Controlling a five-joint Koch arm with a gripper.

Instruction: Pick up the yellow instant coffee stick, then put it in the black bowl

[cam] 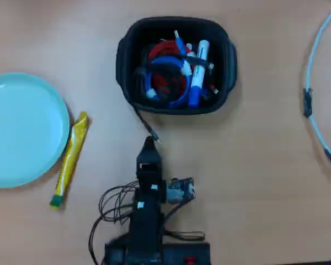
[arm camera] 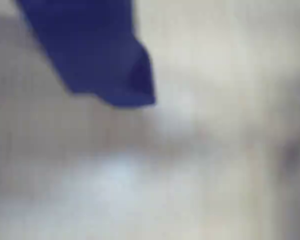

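Yellow coffee stick (cam: 69, 160) lies beside your teal plate (cam: 22, 130), untouched.
Your hand (cam: 149, 144) hovers below the black bowl (cam: 175, 65); its grip cannot be told.

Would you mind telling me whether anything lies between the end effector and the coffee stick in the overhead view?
Nothing visible does. The end effector sits below the black bowl, and bare table separates it from the coffee stick, which lies to its left beside the teal plate.
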